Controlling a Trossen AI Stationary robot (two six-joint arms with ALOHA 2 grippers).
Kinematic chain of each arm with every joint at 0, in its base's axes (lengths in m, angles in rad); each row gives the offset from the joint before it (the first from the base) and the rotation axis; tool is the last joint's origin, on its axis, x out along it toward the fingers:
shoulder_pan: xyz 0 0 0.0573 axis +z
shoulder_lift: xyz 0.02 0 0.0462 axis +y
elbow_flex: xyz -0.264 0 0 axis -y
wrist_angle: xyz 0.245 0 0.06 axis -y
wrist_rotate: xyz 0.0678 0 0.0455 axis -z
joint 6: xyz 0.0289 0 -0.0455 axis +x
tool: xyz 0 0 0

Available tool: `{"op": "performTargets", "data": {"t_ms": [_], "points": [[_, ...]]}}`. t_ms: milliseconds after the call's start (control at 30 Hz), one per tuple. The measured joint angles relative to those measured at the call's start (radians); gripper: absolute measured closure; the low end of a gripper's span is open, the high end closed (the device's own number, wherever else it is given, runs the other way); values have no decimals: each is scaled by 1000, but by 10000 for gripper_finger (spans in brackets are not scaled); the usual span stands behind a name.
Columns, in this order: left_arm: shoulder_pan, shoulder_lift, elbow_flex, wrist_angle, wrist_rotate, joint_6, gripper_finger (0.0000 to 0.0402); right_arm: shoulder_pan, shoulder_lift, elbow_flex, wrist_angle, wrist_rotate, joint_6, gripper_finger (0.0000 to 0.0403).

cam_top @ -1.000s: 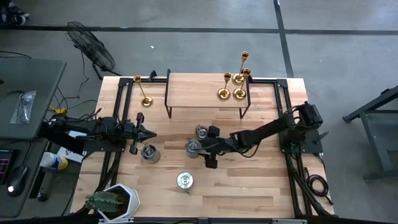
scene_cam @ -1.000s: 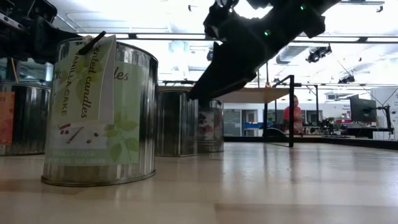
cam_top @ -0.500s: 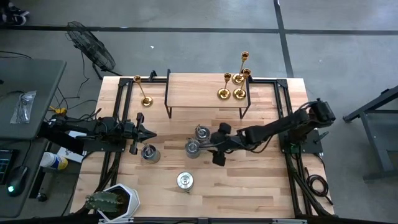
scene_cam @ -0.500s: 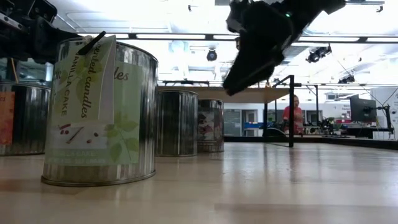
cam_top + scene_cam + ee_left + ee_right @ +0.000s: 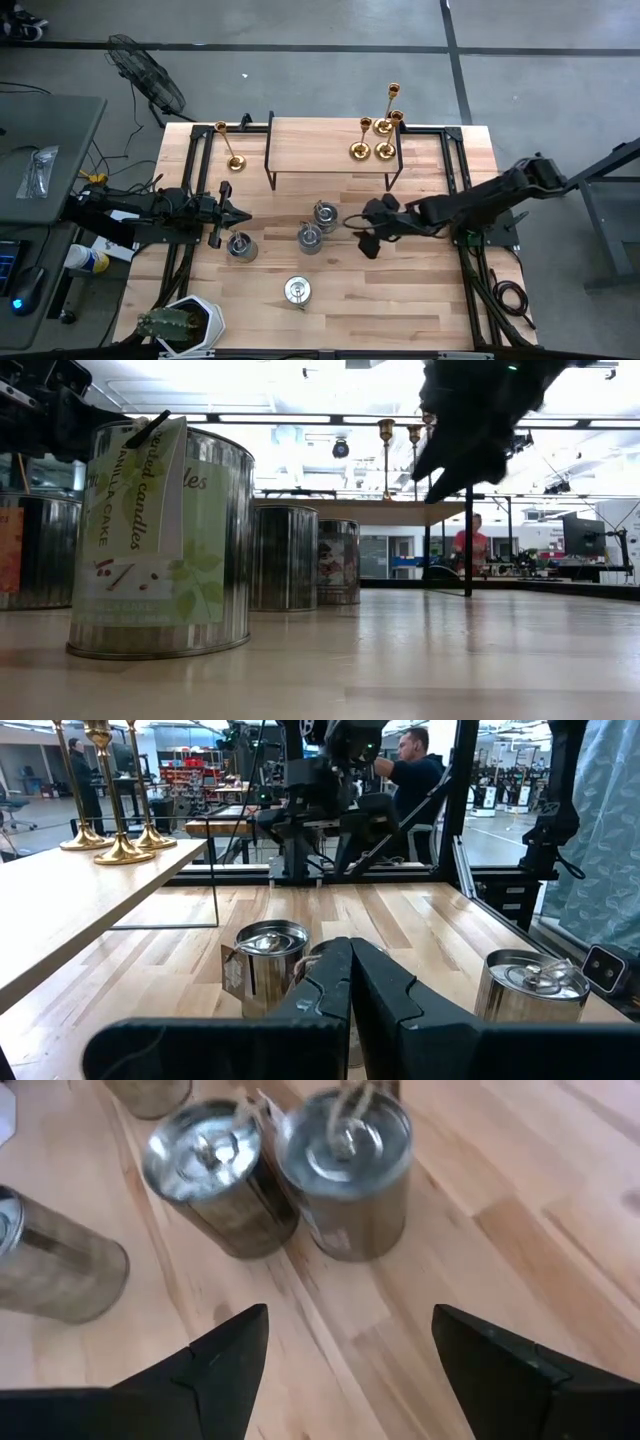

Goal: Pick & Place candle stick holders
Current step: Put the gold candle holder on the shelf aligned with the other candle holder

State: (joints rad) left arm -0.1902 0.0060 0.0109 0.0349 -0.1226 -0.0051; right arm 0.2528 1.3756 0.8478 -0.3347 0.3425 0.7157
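Three gold candlesticks (image 5: pixel 383 140) stand on their round bases on the raised wooden shelf (image 5: pixel 320 145) at the far side. A fourth candlestick (image 5: pixel 233 158) stands on the table at the far left. Several silver-grey tins stand mid-table: two close together (image 5: pixel 325 213) (image 5: pixel 310 238), one (image 5: pixel 240 245) by my left gripper, and one (image 5: pixel 296 291) nearer the front. My right gripper (image 5: pixel 366 236) is open and empty, above the table to the right of the tin pair (image 5: pixel 345 1170). My left gripper (image 5: pixel 240 216) is shut and empty, just beyond the left tin (image 5: pixel 530 990).
A white pot with a cactus (image 5: pixel 180 325) stands at the table's near left corner. The shelf's black metal legs (image 5: pixel 268 165) stand on the table. Bare wood lies to the right of and in front of my right gripper (image 5: pixel 420 290).
My right gripper has drawn back from the pair of tins toward the table's right edge and has risen in the low view. The tins stand where they were.
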Motion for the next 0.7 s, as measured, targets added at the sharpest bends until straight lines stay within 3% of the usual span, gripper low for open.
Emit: {"op": "performTargets", "data": {"t_ms": [467,700], "points": [[0,0,0,0,-3,0,402,3,-372,-344,120,7,40,128],[0,0,0,0,-3,0,402,3,-575,-508,230,7,-94,128]]}}
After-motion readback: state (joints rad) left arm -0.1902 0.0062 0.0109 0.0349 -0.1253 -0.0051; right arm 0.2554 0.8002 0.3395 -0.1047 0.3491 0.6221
